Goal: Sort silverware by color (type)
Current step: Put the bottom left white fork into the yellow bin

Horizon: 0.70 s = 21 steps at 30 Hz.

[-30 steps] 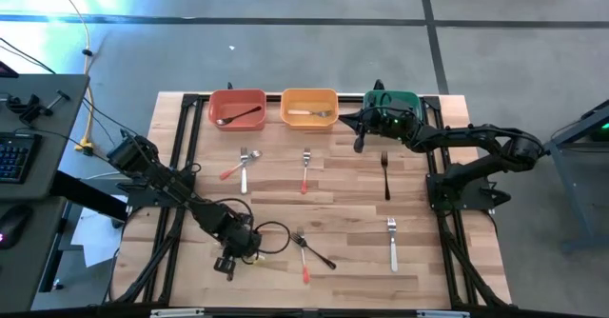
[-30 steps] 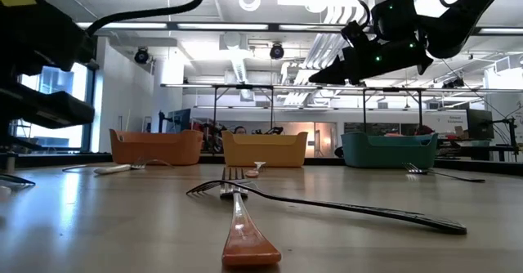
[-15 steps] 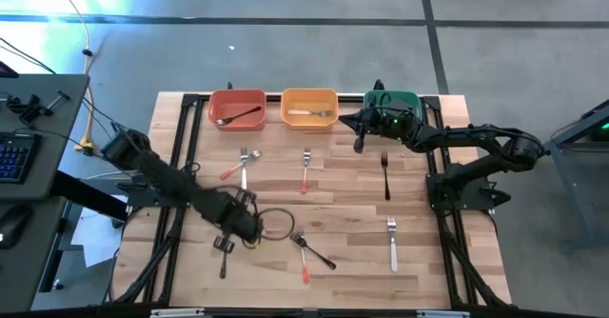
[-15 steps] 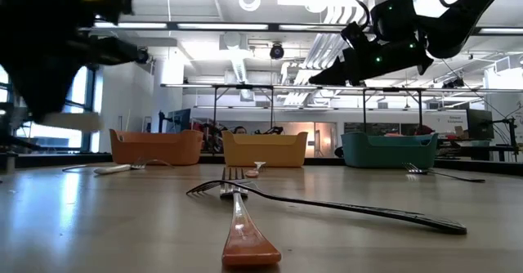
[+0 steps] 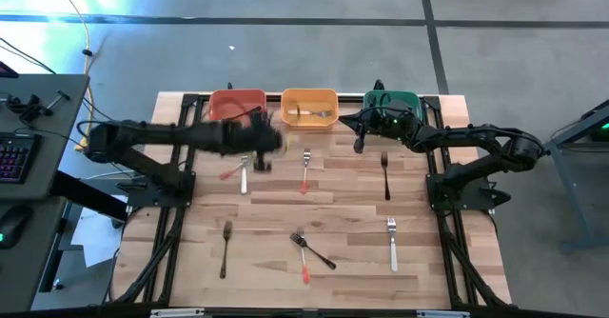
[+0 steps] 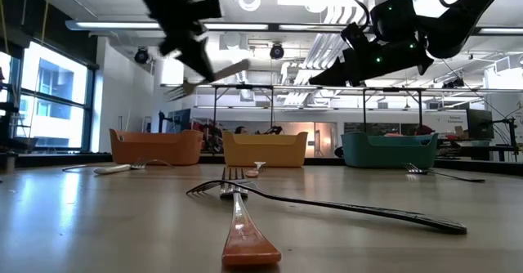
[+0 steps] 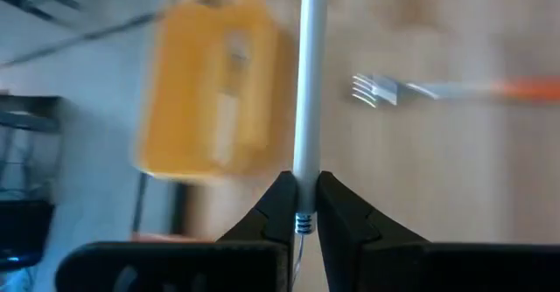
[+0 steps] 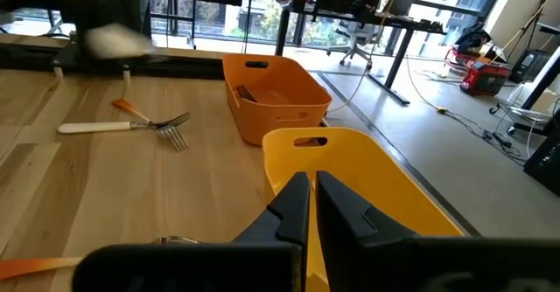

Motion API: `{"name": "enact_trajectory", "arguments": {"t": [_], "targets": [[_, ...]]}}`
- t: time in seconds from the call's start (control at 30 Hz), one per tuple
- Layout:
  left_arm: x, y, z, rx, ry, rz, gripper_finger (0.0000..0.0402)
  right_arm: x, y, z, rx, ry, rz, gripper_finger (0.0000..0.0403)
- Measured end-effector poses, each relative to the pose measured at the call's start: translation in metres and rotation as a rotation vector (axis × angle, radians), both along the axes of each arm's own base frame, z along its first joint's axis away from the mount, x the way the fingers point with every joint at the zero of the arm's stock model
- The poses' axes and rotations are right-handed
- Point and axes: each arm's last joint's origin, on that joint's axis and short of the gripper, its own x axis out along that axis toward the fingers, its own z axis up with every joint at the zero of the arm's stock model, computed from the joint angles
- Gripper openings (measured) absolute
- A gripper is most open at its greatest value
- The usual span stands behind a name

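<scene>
My left gripper [image 5: 266, 145] hangs blurred above the far table, just in front of the red bin [image 5: 237, 109] and the orange bin [image 5: 309, 107], shut on a white fork [image 7: 308, 82]. My right gripper [image 5: 360, 143] is shut on nothing, raised beside the green bin [image 5: 404, 102]. The red bin holds a dark fork, the orange bin a white one [image 5: 306, 114]. Lying flat on the table are a dark fork [image 5: 225, 248], a white and a red-handled fork crossed [image 5: 242, 169], a red-handled fork [image 5: 304, 170], a dark fork [image 5: 385, 175], a white fork [image 5: 392, 243] and a crossed dark and red pair [image 5: 306, 251]. My left gripper pinches the white fork's slim handle [image 7: 305, 171] between its two fingertips. The long white shaft runs straight on past the fingers, in line with them. The fork is lifted clear of the table, high above it in the low view [image 6: 222, 69].
The three bins stand in a row along the far edge. My right arm reaches over the green bin. Bare wood lies in the middle of the table [image 5: 343, 208] and at the near right [image 5: 447, 270].
My left gripper has swung up from the near left of the table toward the far edge, turning as it went, and carries the white fork to in front of the red and orange bins. A dark fork now shows where the gripper had been.
</scene>
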Motion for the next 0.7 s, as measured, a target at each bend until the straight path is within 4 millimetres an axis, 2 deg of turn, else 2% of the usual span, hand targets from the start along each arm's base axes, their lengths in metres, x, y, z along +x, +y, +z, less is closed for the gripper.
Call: {"name": "enact_trajectory", "arguments": {"t": [0.13,0.3,0.53,0.7], "targets": [[0.019,0.051,0.006,-0.017,-0.051,-0.007,0.0014,0.000,0.000,0.000,0.000,0.000,0.000,0.0007],[0.051,0.100,0.005,0.002,-0.063,0.024,0.0013,0.000,0.000,0.000,-0.002,0.000,-0.002,0.0007],[0.086,0.155,-0.020,-0.117,-0.088,0.038,0.0012,0.000,0.000,0.000,-0.008,0.004,-0.001,0.0007],[0.098,0.181,-0.038,-0.155,-0.076,0.063,0.0012,0.000,0.000,0.000,-0.011,0.005,-0.001,0.0007]]}}
